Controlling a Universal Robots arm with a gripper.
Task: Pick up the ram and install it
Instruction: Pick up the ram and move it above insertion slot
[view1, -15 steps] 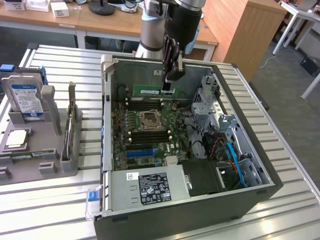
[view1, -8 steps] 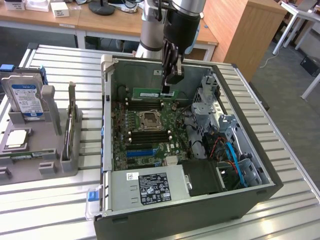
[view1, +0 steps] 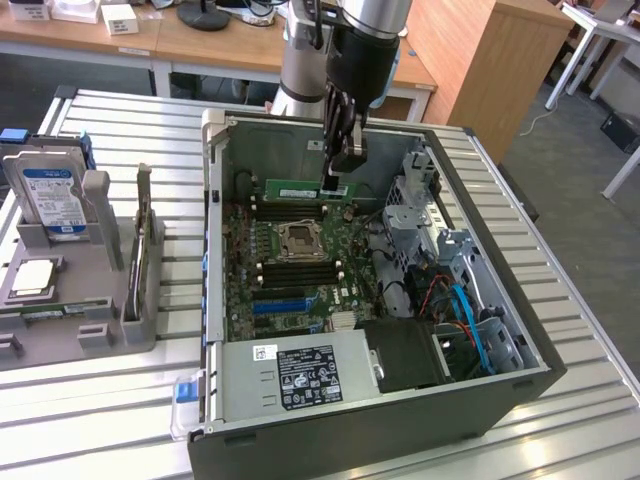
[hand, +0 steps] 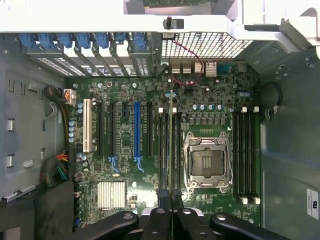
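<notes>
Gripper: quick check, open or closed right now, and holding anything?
Gripper: closed, holding the ram by one end inside the open computer case.

Read the motherboard (hand: 150, 92) as a dial with the gripper (hand: 171, 199) at six o'clock. Its fingers pinch the ram (hand: 171, 135), seen edge-on as a thin line running toward twelve, over the black memory slots (hand: 163, 145). The CPU socket (hand: 206, 162) sits toward three, the blue slot (hand: 136, 127) toward nine, and a silver heatsink (hand: 111, 195) near seven.

Bright, even light; glare, soft shadows.
</notes>
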